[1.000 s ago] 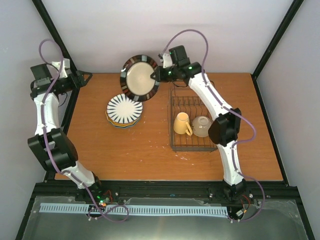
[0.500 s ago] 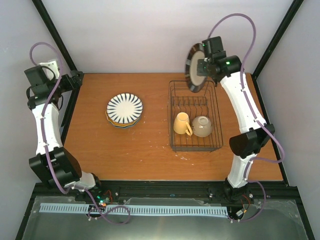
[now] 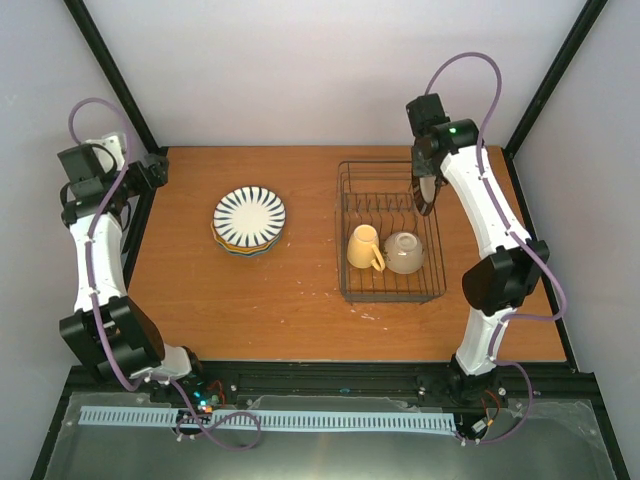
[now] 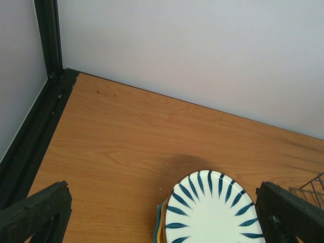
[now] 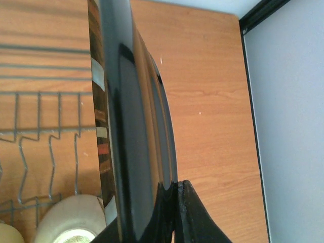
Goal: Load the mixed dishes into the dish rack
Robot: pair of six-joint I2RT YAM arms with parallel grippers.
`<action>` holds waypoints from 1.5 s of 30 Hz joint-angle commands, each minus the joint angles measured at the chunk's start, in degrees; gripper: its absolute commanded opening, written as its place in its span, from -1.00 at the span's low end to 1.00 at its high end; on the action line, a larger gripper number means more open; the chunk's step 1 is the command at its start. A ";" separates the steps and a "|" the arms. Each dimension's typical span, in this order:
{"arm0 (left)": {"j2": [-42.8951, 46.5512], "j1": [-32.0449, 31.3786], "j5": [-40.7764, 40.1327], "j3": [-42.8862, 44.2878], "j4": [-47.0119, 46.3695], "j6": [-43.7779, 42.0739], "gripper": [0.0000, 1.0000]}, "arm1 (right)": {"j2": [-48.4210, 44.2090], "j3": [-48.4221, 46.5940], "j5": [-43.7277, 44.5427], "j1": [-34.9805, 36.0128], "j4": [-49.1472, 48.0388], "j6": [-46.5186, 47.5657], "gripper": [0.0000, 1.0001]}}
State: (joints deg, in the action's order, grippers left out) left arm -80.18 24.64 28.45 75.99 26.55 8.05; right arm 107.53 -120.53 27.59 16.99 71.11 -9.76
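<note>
Dish rack [image 3: 372, 200]: a rectangular basket of thin dark wire, with a row of upright dividers across its far half. It stands on a smooth wood-grain table [image 3: 300, 280]. In the rack's near half sit a yellow mug [image 3: 363, 246], its handle toward the rack's near edge, and a small rounded cream bowl [image 3: 404, 252] just beside it on the right.

Over the rack's far right corner a dark-rimmed plate [image 5: 134, 126] is held on edge. Its back is glossy black, and its rim is banded in brown, cream and rust. The right gripper [image 5: 176, 188] has its two black fingers pinched tight on that rim. The plate hides the wires below it, so I cannot tell whether its lower edge touches the rack. The bowl shows close by the plate's lower side in the right wrist view.

Well to the left of the rack lies a round striped plate [image 4: 210, 207], white with dark blue rays. It tops a short stack with yellow and blue edges peeking out beneath. Farther left of the rack the left gripper [image 4: 163, 202] hangs with its fingers spread wide and nothing between them.
</note>
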 commanded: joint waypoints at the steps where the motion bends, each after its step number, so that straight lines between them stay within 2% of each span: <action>1: 2.61 0.09 -0.84 -0.40 -0.59 -1.56 0.99 | -4.86 3.01 4.22 0.10 -3.95 2.14 -0.94; 11: 3.72 0.05 -1.05 -2.19 -0.72 -1.99 1.00 | -7.48 11.50 6.45 0.22 -5.52 3.68 -0.94; 33: 2.60 0.06 -2.50 -1.85 0.75 -4.00 1.00 | 1.82 19.79 -0.79 2.30 -4.66 -0.60 -0.95; 36: 2.32 0.07 -2.68 -1.58 0.92 -4.16 0.99 | 2.85 19.98 -1.19 2.50 -4.11 -1.17 -0.77; 40: 2.18 0.13 -2.64 -1.63 1.09 -4.36 0.99 | 2.67 19.36 -0.62 2.61 -4.57 -1.80 -0.13; 42: 2.10 0.06 -1.71 -2.15 1.19 -4.30 0.99 | 2.66 18.43 0.16 2.69 -4.27 -2.00 0.05; 45: 1.55 0.14 -0.74 -3.02 1.58 -3.71 1.00 | 2.49 16.24 2.07 2.69 -3.34 -2.31 0.18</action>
State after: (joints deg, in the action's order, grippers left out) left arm -77.69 24.64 26.24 73.43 27.07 4.99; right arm 109.65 -101.47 27.46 19.35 65.91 -11.40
